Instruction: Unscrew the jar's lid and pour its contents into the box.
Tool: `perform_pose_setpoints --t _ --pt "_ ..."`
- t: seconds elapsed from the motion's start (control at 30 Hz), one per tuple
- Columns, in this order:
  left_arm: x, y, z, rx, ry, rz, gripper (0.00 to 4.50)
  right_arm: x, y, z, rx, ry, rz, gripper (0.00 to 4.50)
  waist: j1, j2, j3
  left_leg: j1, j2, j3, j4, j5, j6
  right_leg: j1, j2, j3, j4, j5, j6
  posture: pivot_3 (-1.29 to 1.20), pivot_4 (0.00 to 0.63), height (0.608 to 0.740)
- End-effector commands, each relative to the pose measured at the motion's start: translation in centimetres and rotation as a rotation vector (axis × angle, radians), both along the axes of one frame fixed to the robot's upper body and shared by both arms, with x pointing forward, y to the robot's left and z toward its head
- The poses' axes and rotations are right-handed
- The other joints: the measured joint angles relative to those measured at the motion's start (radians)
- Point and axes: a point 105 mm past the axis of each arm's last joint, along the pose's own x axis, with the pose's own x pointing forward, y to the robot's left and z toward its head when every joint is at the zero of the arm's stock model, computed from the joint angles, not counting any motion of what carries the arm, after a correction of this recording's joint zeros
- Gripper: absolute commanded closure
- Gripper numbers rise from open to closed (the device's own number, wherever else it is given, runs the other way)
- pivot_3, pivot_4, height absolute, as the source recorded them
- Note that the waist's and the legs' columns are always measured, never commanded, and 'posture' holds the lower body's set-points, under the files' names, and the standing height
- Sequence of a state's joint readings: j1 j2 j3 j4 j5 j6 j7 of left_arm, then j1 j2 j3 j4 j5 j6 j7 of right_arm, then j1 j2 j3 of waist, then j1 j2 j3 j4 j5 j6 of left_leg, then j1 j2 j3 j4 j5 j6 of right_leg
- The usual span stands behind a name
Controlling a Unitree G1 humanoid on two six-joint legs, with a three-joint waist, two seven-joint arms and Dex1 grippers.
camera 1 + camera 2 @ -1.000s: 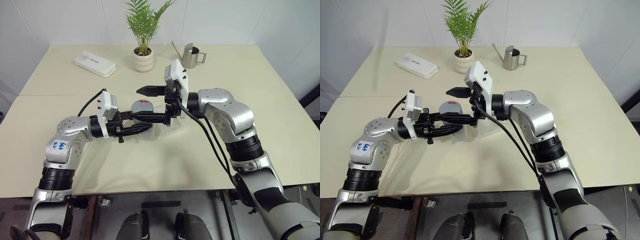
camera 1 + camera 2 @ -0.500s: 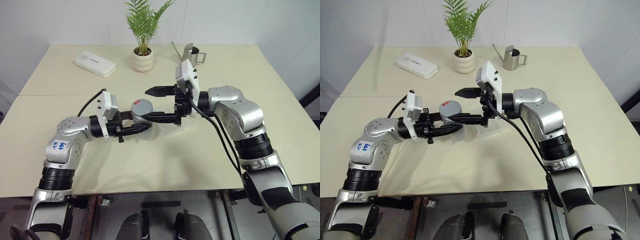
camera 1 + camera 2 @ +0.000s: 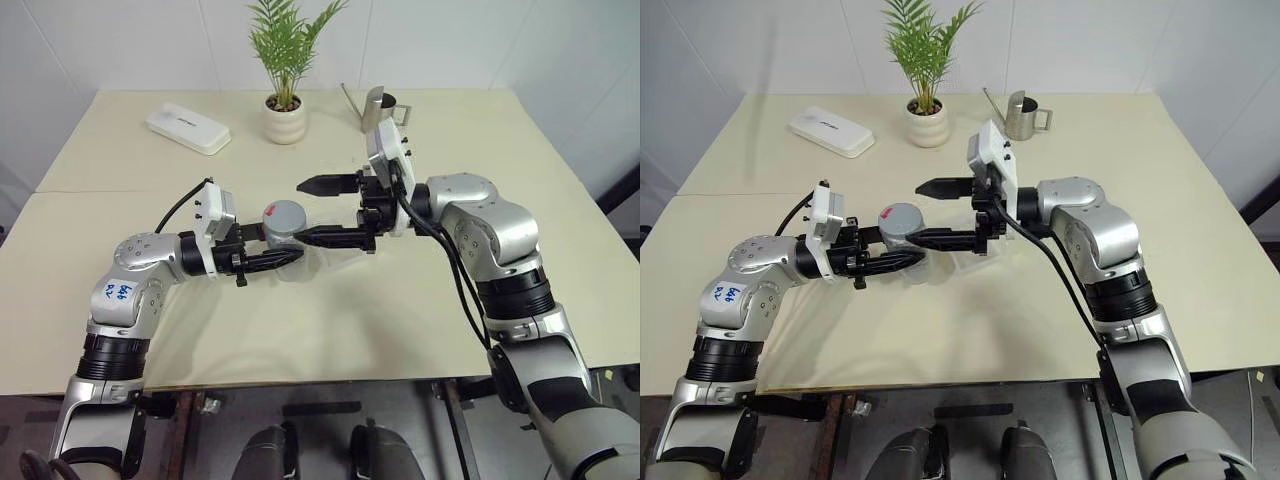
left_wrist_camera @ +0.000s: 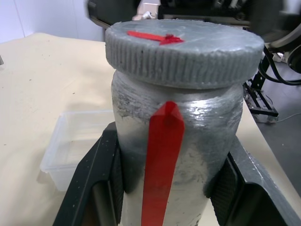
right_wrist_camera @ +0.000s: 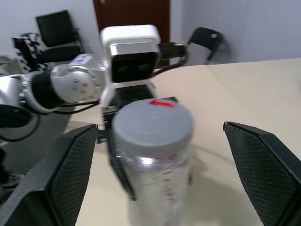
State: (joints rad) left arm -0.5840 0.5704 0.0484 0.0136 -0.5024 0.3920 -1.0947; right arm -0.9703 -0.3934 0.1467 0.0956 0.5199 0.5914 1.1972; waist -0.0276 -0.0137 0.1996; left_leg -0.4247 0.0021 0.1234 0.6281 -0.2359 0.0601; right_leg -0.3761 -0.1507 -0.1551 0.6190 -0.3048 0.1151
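I see the jar (image 4: 171, 155), clear with a red stripe down its side, upright above the table with its grey, red-marked lid (image 4: 184, 49) on, and the clear shallow box (image 4: 77, 148) lying on the table at its three o'clock.

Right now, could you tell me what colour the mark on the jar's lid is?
Red, on the grey lid; the left wrist view shows it best.
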Motion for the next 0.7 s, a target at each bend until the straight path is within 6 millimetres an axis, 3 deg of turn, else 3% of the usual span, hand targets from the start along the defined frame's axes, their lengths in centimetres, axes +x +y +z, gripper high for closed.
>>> perform_pose_setpoints --t 0.03,0.33,0.53,0.63,0.7 --pt "-0.5 0.1 1.1 0.000 -0.057 -0.014 2.60 -0.9 0.3 1.4 0.018 -0.051 0.031 0.02 0.000 0.000 0.000 0.000 0.000 0.000 0.000 0.000 0.000 0.000 0.000 0.000 0.000 0.000 0.000 0.00 0.150 0.740" --pt "-0.6 -0.1 1.1 -0.002 -0.059 -0.017 2.60 -0.4 2.8 1.0 -0.015 -0.045 -0.008 0.02 -0.001 0.000 0.000 0.000 0.000 0.000 0.000 0.000 0.000 0.000 0.000 0.000 0.000 0.000 0.000 0.00 0.150 0.740" --pt "-0.6 -0.1 1.1 0.000 -0.060 -0.016 2.60 -0.3 3.4 1.1 -0.005 -0.040 -0.004 0.02 0.001 0.000 0.000 0.000 0.000 0.000 0.000 0.000 0.000 0.000 0.000 0.000 0.000 0.000 0.000 0.00 0.150 0.740" --pt "-0.6 0.0 1.1 0.001 -0.061 -0.013 2.60 -0.4 3.4 1.2 0.009 -0.036 0.003 0.65 0.000 0.000 0.000 0.000 0.000 0.000 0.000 0.000 0.000 0.000 0.000 0.000 0.000 0.000 0.000 0.00 0.150 0.740" --pt "-0.6 0.0 1.1 0.002 -0.061 -0.012 2.60 -0.6 3.4 1.4 0.024 -0.036 0.009 1.33 -0.001 0.000 0.000 0.000 0.000 0.000 0.000 0.000 0.000 0.000 0.000 0.000 0.000 0.000 0.000 0.00 0.150 0.740"
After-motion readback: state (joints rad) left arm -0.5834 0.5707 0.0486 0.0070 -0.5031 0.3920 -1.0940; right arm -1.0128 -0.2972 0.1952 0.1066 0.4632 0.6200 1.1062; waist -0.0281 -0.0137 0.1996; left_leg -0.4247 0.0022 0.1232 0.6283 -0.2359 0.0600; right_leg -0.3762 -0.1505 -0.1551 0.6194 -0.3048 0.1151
